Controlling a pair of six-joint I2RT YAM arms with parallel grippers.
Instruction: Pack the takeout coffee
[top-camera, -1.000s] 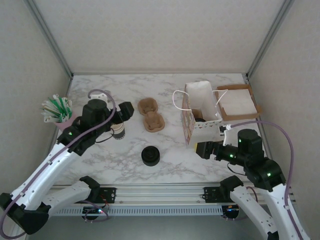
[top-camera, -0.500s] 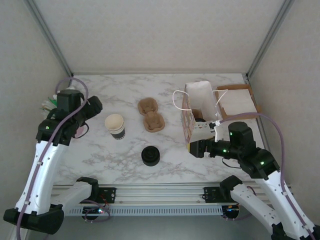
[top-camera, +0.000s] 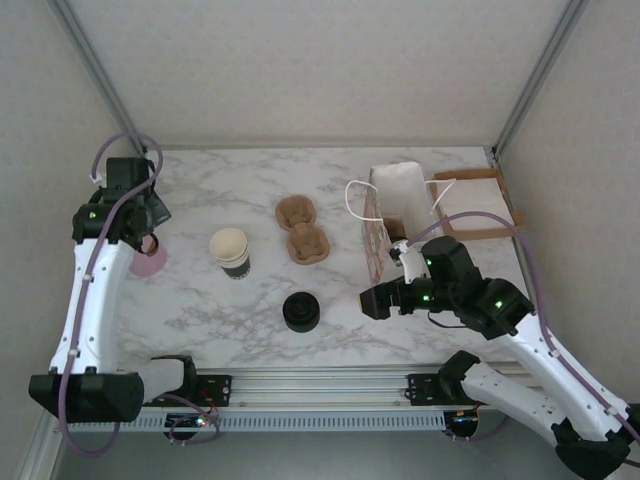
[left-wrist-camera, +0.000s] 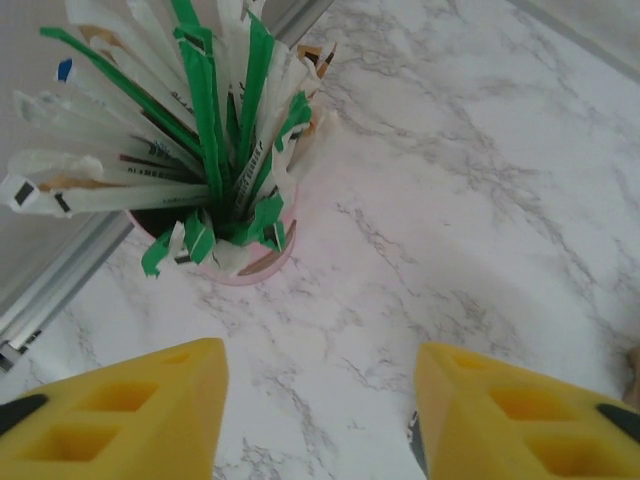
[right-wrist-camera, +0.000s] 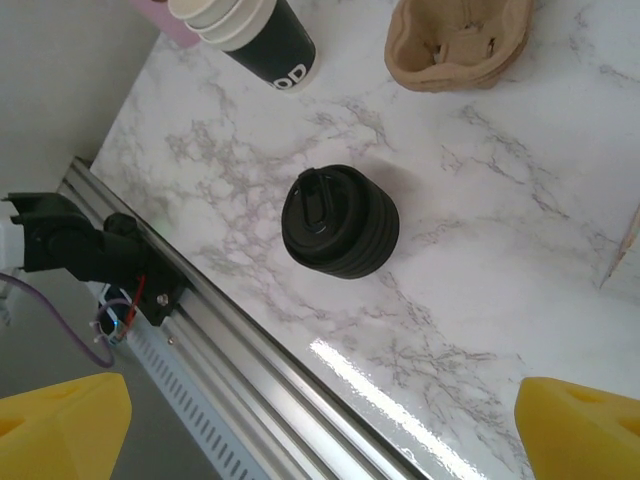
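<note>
The takeout coffee is hidden from view. My left gripper hangs at the far left over a pink cup of wrapped straws and stirrers. Its yellow jaws are open, with only bare marble between them. My right gripper stands wide open in front of the paper bag, to the right of a low black pile of lids. In the right wrist view the pile of lids lies ahead of the gripper, which holds nothing. A stack of lidless dark-walled cups stands left of centre.
One brown pulp two-cup carrier lies at mid-table. A cardboard box of white napkins sits behind the bag at the far right. The metal rail runs along the table's near edge. Frame posts stand at the back corners.
My left arm has swung away from the cup stack to the far left, over the pink cup, and its jaws have narrowed. My right gripper has moved left toward the lids.
</note>
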